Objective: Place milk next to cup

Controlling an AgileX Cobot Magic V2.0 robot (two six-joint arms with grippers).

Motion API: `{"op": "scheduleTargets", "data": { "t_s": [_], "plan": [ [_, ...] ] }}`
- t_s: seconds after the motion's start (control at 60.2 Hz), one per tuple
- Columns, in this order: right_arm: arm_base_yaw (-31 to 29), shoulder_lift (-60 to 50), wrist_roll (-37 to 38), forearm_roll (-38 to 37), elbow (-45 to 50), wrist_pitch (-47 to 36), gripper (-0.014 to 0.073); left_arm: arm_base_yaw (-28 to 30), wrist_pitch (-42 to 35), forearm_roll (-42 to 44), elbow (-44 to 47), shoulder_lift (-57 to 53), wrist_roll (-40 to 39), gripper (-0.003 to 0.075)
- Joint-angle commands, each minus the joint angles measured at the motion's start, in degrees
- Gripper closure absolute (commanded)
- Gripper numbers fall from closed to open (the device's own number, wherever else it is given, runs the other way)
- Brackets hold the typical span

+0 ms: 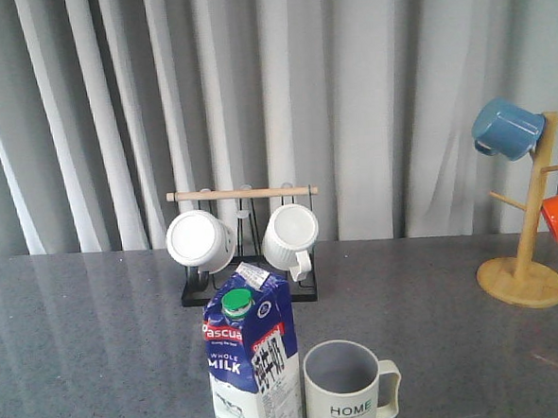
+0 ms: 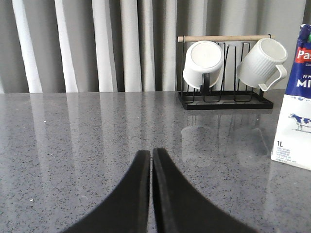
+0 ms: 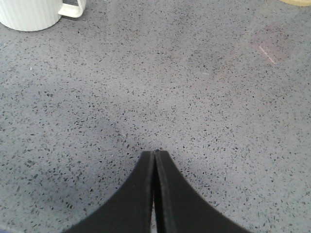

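Blue-and-white milk (image 1: 253,362) stands beside the cup (image 1: 344,388); only wrist views show both arms' fingers (image 2: 151,160) pressed together, empty.

milk (image 1: 253,362) base cut off by front view's lower edge, cup (image 1: 343,390) bottom likewise

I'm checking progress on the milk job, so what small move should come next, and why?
Probably none beyond keeping both arms back. The tall blue-and-white milk carton already stands upright right beside the pale grey HOME mug on the grey speckled table. The left gripper and right gripper both have their fingers closed on nothing, clear of both items.
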Motion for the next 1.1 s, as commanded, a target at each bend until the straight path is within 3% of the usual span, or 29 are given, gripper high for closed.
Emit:
{"op": "scheduleTargets", "data": {
  "t_s": [0.0, 0.565, 0.764, 0.947, 1.08],
  "plan": [
    [-0.03, -0.15, 0.12, -1.51, -1.38, -2.61, 0.0598, 0.09, -4.01, -0.66, -1.31, -0.6, 0.17, 0.0726],
    [-0.03, -0.21, -0.08, -1.21, -0.43, -2.33, 0.0598, 0.09, -4.01, -0.66, -1.31, -0.6, 0.17, 0.0726],
    [-3.03, -7.02, -1.33, 6.22, 5.48, -3.31, 0.0598, 0.09, -4.01, -0.66, -1.31, -0.6, 0.17, 0.0726],
    [-12.02, -17.65, -5.06, 10.61, 13.51, -13.13, 0.0598, 0.09, -4.01, -0.66, -1.31, -0.6, 0.17, 0.0726],
    [-14.35, -27.78, -3.54, 5.84, 20.35, -22.84, 0.0598, 0.09, -4.01, -0.66, -1.31, -0.6, 0.17, 0.0726]
  ]
}}
